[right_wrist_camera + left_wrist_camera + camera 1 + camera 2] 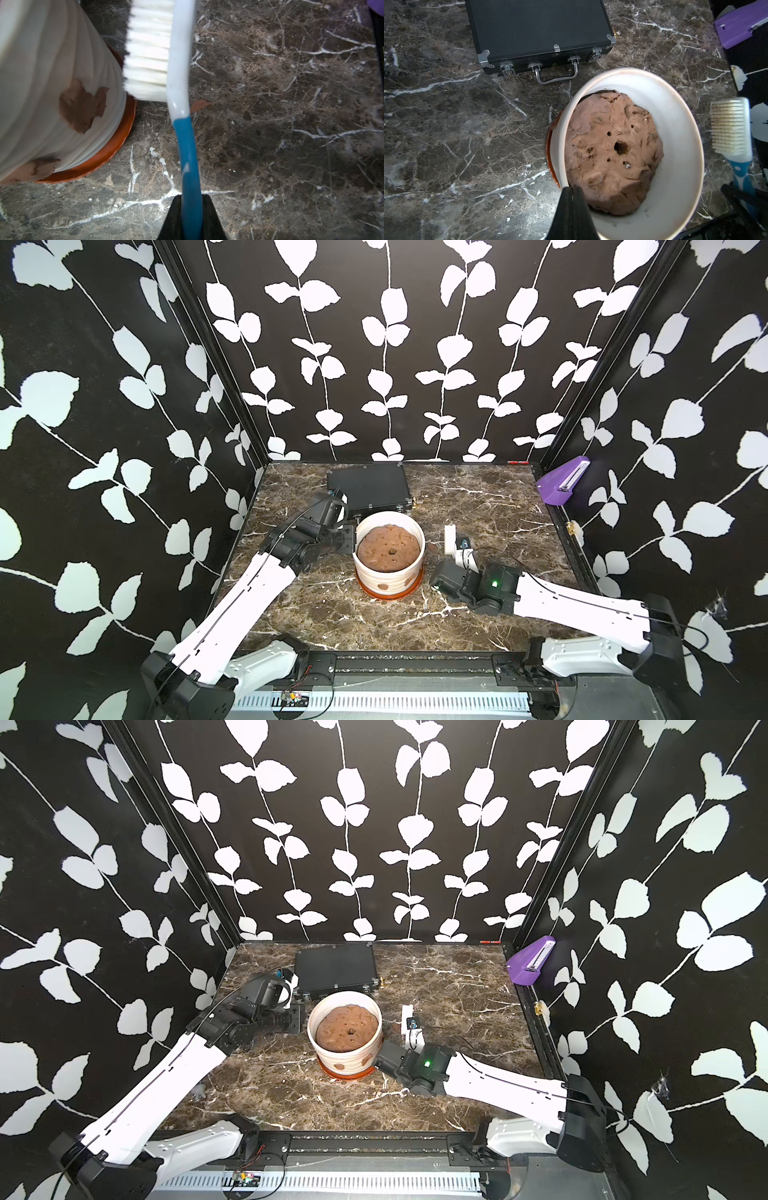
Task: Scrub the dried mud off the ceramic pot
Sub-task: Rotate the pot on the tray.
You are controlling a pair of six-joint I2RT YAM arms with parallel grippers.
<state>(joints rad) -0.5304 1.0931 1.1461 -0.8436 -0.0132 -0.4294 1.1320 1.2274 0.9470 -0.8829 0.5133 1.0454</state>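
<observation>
The ceramic pot (370, 574) sits in the middle of the marble table (478, 497), just in front of the black case (370, 485). The left gripper (572, 187) is shut and empty at the pot's left rim, I think meaning to hold it steady. The right gripper (191, 199) squeezes the blue handle of the scrub brush (178, 93). Its bristles are just beside the pot's right wall, low down. The dried mud (81, 106) is on the near wall, so the brush should swing nearer and press there.
</observation>
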